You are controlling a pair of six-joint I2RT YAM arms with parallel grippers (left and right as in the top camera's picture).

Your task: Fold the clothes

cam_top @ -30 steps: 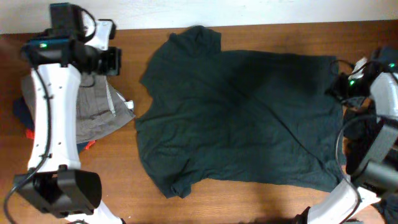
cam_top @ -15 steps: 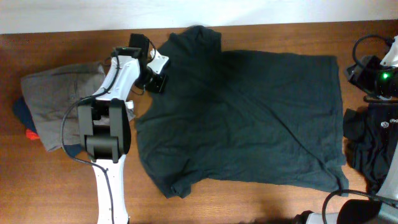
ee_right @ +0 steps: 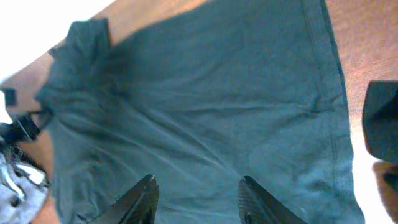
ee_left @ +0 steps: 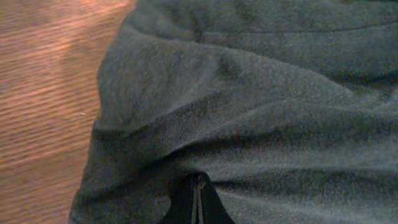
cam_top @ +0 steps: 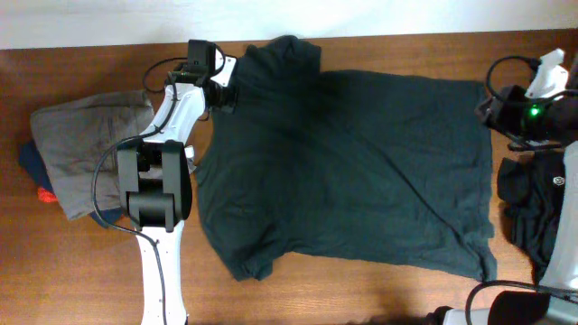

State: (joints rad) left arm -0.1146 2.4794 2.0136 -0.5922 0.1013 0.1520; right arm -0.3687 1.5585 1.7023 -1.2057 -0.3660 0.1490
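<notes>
On a wooden table (cam_top: 90, 271) in the lab, a dark green T-shirt (cam_top: 361, 171) lies spread flat across the ctr of the overhead frame, neck end toward the left, hem toward the right, w/ no fold made yet. At the upper left, the left gripper (ee_left: 198, 204) sits at the shirt's top sleeve, jaws pressed together. Creases in the cloth run in toward the tips, so it looks clamped on a small nip of fabric, tho how much is caught stays hidden. At the upper right, the right gripper (ee_right: 196, 196) hovers w/ fingers partly open and nothing between them, near the hem's top corner but not touching it. A grey garment (cam_top: 86, 144) is heaped at the left edge, near the shirt's neck side. A black garment (cam_top: 533, 203) is bunched at the right, just beside the hem.

Main risk from here, as it looks, is a one-sided pull. W/ only the left end held, any lift or drag would likely skew the shirt, rumple the flat body and give a crooked fold. The thin nip could also slip out mid-move, dropping the sleeve in a heap. If the right gripper comes down too far out, it may snag the black garment instead of the hem, & a leftward drag could ride the shirt onto the grey pile.
</notes>
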